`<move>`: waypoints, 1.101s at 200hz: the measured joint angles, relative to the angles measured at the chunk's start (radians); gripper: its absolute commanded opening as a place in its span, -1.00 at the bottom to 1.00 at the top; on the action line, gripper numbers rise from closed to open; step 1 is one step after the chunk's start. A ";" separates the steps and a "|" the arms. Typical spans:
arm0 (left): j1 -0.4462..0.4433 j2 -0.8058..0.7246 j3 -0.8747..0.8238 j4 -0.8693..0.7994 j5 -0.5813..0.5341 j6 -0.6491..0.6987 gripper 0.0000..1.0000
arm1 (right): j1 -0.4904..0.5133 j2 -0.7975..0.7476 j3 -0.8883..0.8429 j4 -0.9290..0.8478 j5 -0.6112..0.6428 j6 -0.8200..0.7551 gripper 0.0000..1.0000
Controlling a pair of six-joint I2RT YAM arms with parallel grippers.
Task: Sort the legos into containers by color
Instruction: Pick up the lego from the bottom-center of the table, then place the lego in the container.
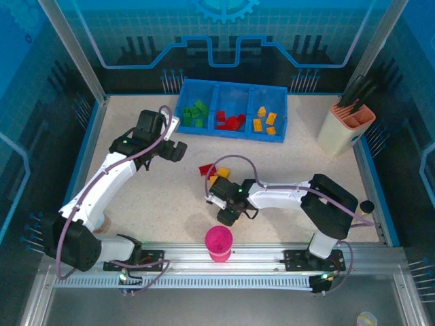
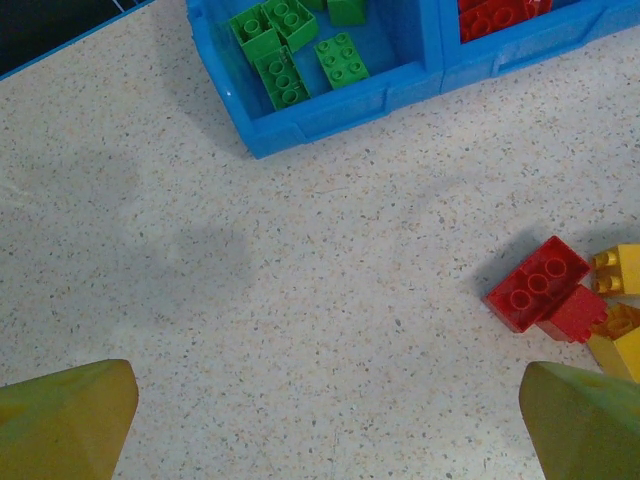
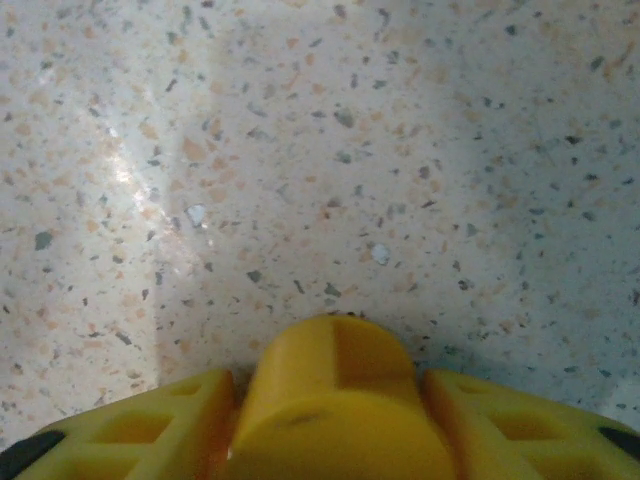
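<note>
The blue tray [image 1: 234, 138] at the back has three compartments, with green legos [image 1: 194, 112] on the left, red ones [image 1: 231, 121] in the middle and yellow ones [image 1: 265, 122] on the right. A small pile of red and yellow legos [image 1: 214, 171] lies mid-table. My left gripper [image 1: 173, 151] hangs open between tray and pile; its wrist view shows green legos [image 2: 290, 50], a red brick [image 2: 537, 283] and bare table under the gripper [image 2: 325, 400]. My right gripper [image 1: 216, 193], low just in front of the pile, is closing on a round yellow lego [image 3: 335, 390].
A magenta cup [image 1: 219, 243] stands at the near edge between the arm bases. A beige-and-pink utensil holder [image 1: 348, 129] stands at the back right. A raised blue border [image 1: 88, 146] runs along the table's sides.
</note>
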 measured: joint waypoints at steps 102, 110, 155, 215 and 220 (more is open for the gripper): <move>0.000 -0.090 -0.063 0.060 -0.023 -0.008 0.98 | -0.363 -0.305 0.056 -0.042 0.016 0.060 -0.17; 0.000 -0.103 -0.071 0.068 -0.023 -0.008 0.99 | -0.410 -0.316 0.074 -0.019 0.024 0.060 -0.17; 0.000 -0.129 -0.082 0.080 -0.023 -0.015 0.98 | -0.617 -0.198 0.251 0.112 0.065 0.050 -0.18; 0.000 -0.152 -0.082 0.083 -0.022 -0.032 0.99 | -0.744 0.132 0.480 0.282 0.096 0.048 -0.18; 0.000 -0.152 -0.082 0.083 -0.022 -0.032 0.98 | -0.752 0.166 0.504 0.288 0.096 0.049 -0.19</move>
